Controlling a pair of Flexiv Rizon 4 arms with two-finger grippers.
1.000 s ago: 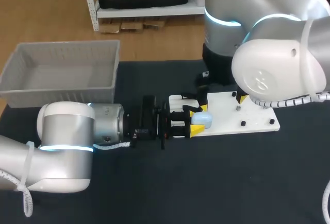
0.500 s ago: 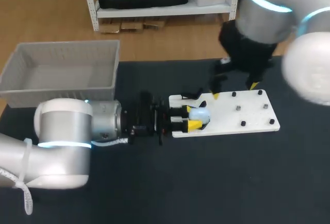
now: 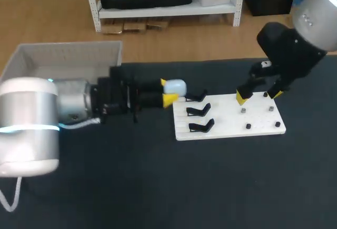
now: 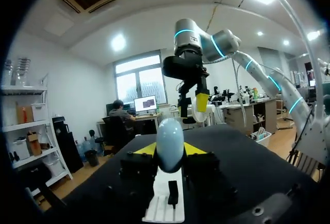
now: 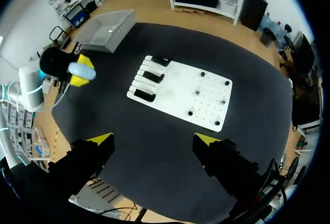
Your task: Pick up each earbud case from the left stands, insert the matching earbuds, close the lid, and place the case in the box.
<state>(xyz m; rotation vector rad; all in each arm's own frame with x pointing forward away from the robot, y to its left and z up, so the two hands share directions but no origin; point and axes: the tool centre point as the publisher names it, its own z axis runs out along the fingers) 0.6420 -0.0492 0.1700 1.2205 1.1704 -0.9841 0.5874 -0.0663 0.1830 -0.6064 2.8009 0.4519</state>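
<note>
Earbud case (image 3: 174, 86): gripped between the fingers of our left hand (image 3: 167, 91), clear of the stands (image 3: 199, 112). Our right hand (image 3: 259, 96) hangs open, holding nothing. Only placement in the box (image 3: 68, 55) remains, we judge.

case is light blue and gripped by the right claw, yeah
Not quite. The case is light blue, but it is gripped by the left claw, not the right. The head view shows this, with the right claw open and empty over the board.
</note>
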